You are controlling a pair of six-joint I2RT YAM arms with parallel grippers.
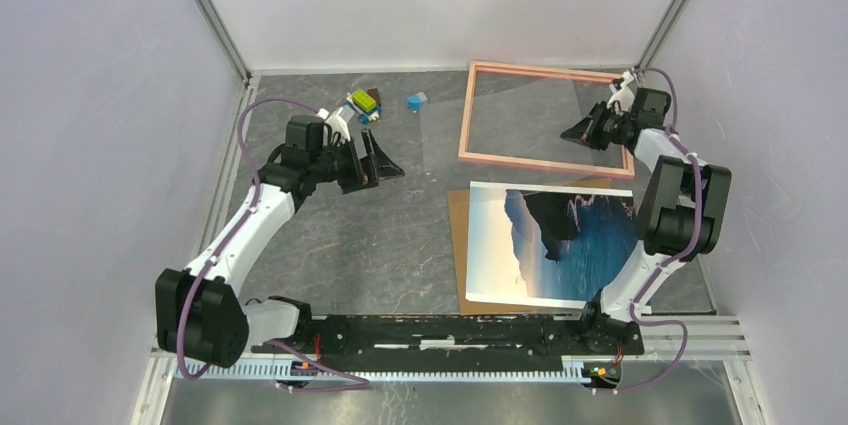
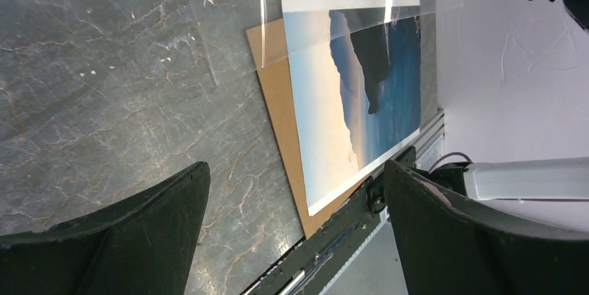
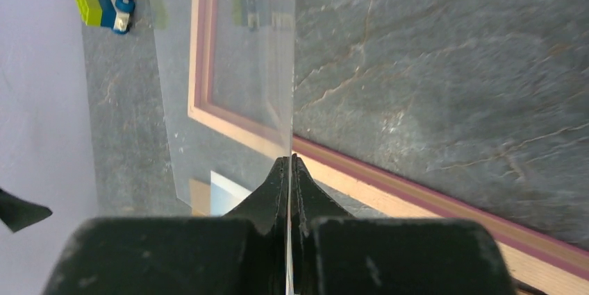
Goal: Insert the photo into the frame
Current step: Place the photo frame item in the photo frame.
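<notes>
Right gripper (image 1: 583,132), upper right, pinches the edge of a clear sheet (image 3: 229,66) over the frame (image 1: 466,115). Photo (image 1: 545,242) lies lower centre on a brown board (image 1: 457,235), below that gripper. Left gripper (image 1: 388,167) spread, centre-left.

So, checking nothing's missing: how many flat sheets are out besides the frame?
3: the photo near the right arm's base, a brown board under it, and a clear pane pinched in the right fingers above the frame. More might hide beneath.
</notes>
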